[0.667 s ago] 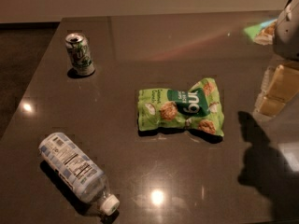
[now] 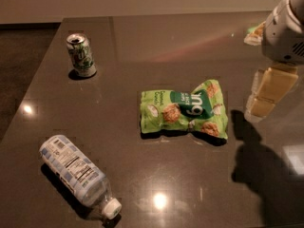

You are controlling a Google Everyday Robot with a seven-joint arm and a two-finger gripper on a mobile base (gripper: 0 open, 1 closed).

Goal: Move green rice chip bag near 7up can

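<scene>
On the dark table (image 2: 190, 42) your gripper (image 2: 263, 96) hung at the right edge, just right of the bag and holding nothing; it was set wide open, whereas a closed approach would likely have shoved the pouch, not taken it. The plastic bottle (image 2: 76, 175) lay on its side front-left, off the direct path, and would probably have rolled only on a wide swing. The green rice chip bag (image 2: 185, 110) lay flat mid-table, crinkled and likely slippery, well apart from the upright 7up can (image 2: 81, 55) at back-left, which a low or overshot placement could have tipped.
</scene>
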